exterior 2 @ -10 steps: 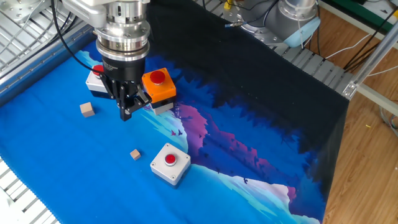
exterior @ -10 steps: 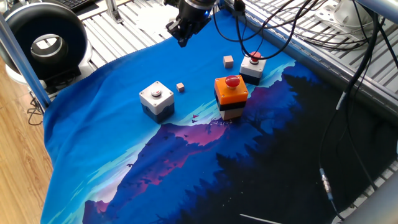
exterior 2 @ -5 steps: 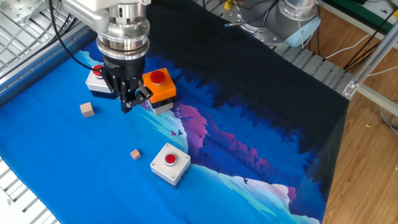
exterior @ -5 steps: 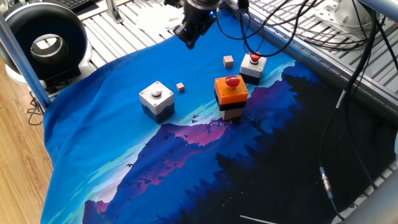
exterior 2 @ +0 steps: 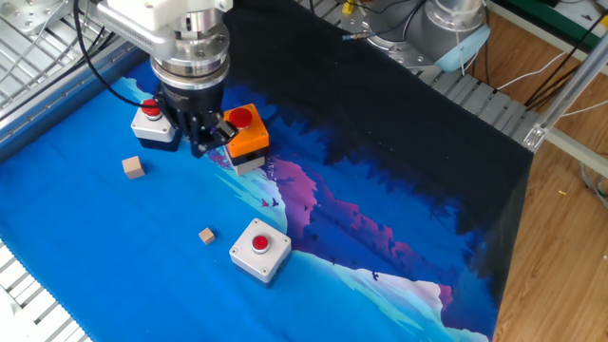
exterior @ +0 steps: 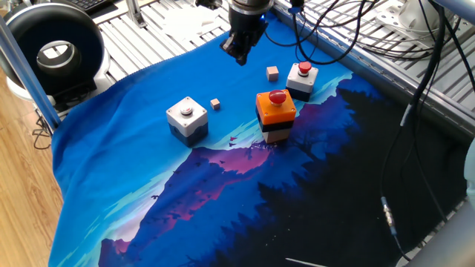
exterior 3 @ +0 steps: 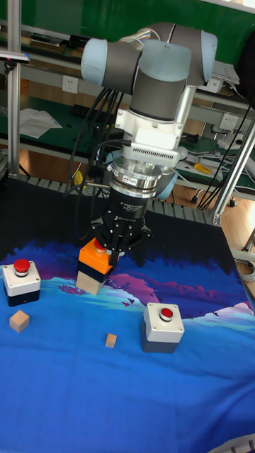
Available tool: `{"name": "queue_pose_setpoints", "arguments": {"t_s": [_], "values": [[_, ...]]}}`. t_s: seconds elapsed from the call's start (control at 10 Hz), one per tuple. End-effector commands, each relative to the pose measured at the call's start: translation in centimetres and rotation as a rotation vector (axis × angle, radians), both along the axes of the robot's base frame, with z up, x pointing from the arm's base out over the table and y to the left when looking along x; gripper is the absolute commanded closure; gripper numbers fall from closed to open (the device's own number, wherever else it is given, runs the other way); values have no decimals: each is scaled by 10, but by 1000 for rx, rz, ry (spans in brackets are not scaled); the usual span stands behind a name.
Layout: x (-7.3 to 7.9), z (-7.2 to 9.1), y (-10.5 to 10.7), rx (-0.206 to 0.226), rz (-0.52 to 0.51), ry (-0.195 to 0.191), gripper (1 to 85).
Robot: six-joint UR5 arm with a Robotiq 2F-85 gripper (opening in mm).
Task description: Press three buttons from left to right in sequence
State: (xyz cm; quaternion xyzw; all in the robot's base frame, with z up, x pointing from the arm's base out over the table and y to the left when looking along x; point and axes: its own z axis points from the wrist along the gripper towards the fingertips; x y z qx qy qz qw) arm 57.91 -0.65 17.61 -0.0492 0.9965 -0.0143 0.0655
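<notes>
Three buttons stand on the blue cloth. The white-grey box (exterior: 186, 117) (exterior 2: 259, 249) (exterior 3: 163, 325) has a small round button. The orange-topped box (exterior: 275, 111) (exterior 2: 244, 128) (exterior 3: 94, 265) carries a red mushroom button. The small white box (exterior: 302, 78) (exterior 2: 150, 122) (exterior 3: 20, 279) has a red button. My gripper (exterior: 239, 56) (exterior 2: 201, 147) (exterior 3: 113, 258) hangs above the cloth with its fingertips shut together and touches nothing. In the other fixed view its tips sit between the small white box and the orange-topped box.
Two tiny tan cubes lie on the cloth, one (exterior: 273, 73) (exterior 2: 133, 167) by the small white box, one (exterior: 215, 104) (exterior 2: 206, 236) by the white-grey box. Cables (exterior: 334, 30) hang behind the arm. A metal frame post (exterior: 22, 59) stands at the left.
The gripper has moved sideways over the cloth, away from the white-grey box and toward the small white and orange-topped boxes. The boxes and cubes have not moved.
</notes>
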Motion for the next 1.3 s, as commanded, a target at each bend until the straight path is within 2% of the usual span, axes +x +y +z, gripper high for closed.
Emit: {"name": "queue_pose_setpoints", "arguments": {"t_s": [0.0,0.2,0.3,0.4,0.5,0.6,0.7,0.8,0.9,1.0,1.1,1.2], "values": [[4,0,12,56,-2,-18,847],[7,1,18,74,16,-31,847],[10,2,27,109,22,-40,847],[8,1,19,71,56,-36,847],[16,2,13,50,42,-64,847],[10,1,11,47,32,-41,847],[-19,-2,-5,-26,153,75,847],[-36,-1,-22,-93,229,149,847],[-15,-1,-12,-59,198,65,847],[-9,-1,2,-6,164,35,847],[-5,-1,6,10,156,19,847],[-2,-1,6,7,179,7,847]]}}
